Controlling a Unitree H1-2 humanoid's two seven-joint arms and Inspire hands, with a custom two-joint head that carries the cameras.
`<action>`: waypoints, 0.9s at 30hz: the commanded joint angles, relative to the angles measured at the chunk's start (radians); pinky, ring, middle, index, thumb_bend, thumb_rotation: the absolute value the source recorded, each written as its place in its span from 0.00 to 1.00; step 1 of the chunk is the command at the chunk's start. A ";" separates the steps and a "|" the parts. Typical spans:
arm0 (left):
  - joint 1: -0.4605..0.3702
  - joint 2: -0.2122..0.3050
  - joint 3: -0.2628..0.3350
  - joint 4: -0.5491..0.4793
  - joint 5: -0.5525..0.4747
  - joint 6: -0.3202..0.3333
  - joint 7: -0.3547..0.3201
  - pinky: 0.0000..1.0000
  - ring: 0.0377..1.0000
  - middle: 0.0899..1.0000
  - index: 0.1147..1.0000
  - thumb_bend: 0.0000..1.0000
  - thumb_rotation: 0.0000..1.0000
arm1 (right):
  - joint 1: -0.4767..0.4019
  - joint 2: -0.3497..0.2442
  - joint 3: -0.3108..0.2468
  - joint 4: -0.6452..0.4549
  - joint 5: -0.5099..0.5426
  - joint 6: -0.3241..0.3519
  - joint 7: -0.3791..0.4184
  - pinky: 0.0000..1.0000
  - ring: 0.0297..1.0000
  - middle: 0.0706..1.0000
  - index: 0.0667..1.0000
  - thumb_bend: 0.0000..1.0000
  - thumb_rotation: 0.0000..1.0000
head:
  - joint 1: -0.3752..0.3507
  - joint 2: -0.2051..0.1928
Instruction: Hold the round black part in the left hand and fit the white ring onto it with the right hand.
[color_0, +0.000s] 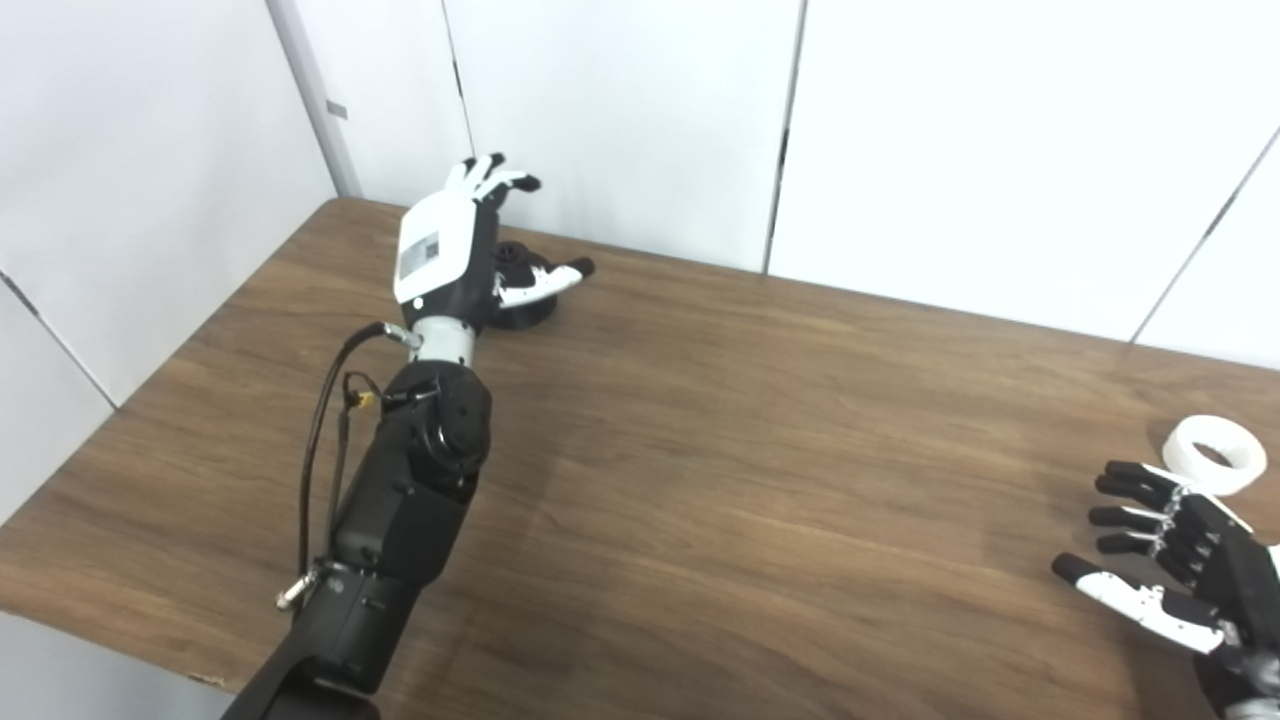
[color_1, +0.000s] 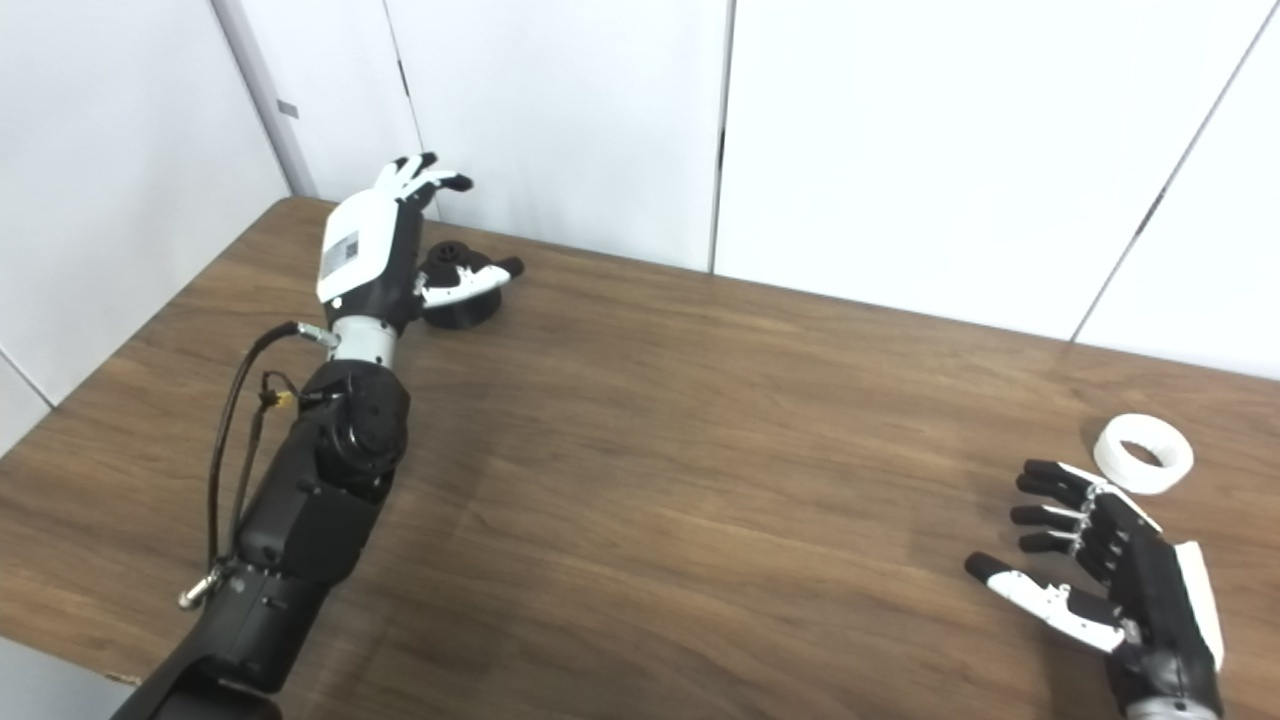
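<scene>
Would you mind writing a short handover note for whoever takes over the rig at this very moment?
Left hand: open, reaching over the round black part at the table's far left; nothing gripped yet.
Right hand: open, empty, just short of the white ring, which lies flat near the right edge.
Done: both hands near their things.
Left: grasp the black part, pick up the ring, fit it on.
</scene>
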 joint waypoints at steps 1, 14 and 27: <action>-0.061 0.047 0.005 -0.007 0.014 0.011 0.016 0.90 0.99 0.95 0.74 0.91 0.39 | -0.027 -0.014 -0.014 -0.033 0.009 -0.024 -0.003 0.53 0.62 0.69 0.68 0.69 0.02 | 0.001 0.001; -0.088 0.126 -0.041 0.078 0.020 0.073 -0.013 0.90 1.00 0.99 0.78 1.00 0.45 | -0.029 -0.016 -0.019 -0.033 0.017 -0.026 0.004 0.53 0.62 0.69 0.68 0.68 0.01 | -0.002 0.005; -0.119 0.158 -0.079 0.153 0.003 0.130 -0.055 0.89 1.00 0.98 0.74 1.00 0.44 | -0.027 -0.017 -0.021 -0.048 0.007 -0.015 0.003 0.55 0.62 0.69 0.68 0.67 0.03 | -0.013 0.012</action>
